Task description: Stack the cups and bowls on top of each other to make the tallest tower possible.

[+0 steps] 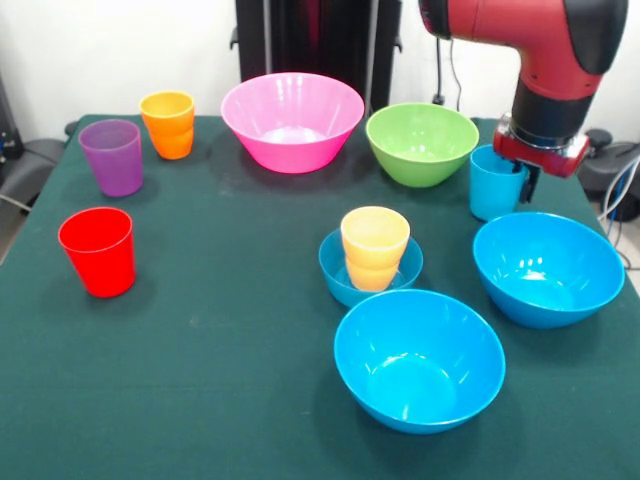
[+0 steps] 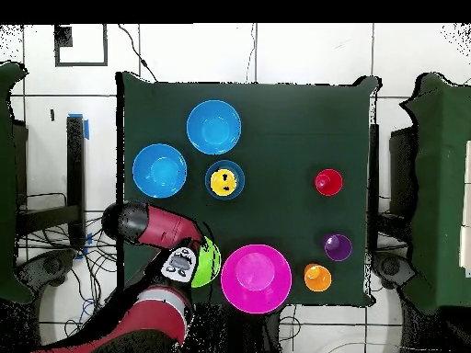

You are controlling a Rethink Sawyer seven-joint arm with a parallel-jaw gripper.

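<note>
Green cloth covers the table (image 1: pixel 200 400) on which all the pieces stand. Gripper (image 1: pixel 527 178) hangs at the light blue cup (image 1: pixel 492 184), with one dark finger reaching down inside the rim; whether the fingers are closed on the wall or merely straddling it cannot be told from either view. In the front view, the green bowl (image 1: pixel 422 142) sits just beside the gripper toward picture left, and the pink bowl (image 1: pixel 292 120) stands beyond that. One large blue bowl (image 1: pixel 548 268) lies just in front of the gripper, and the second large blue bowl (image 1: pixel 418 358) lies farther forward and to picture left. The tower (image 1: pixel 372 262) so far consists of the small blue bowl with a yellow-orange cup standing in it, forward and left of the gripper. Orange cup (image 1: pixel 168 124), purple cup (image 1: pixel 112 157) and red cup (image 1: pixel 97 251) stand well apart from the gripper, across the table. Judged step: picking up the light blue cup. For a sound grasp, the rim wall should be pinched squarely and the cup lifted straight up, clear of the neighbouring bowls, before it travels.
</note>
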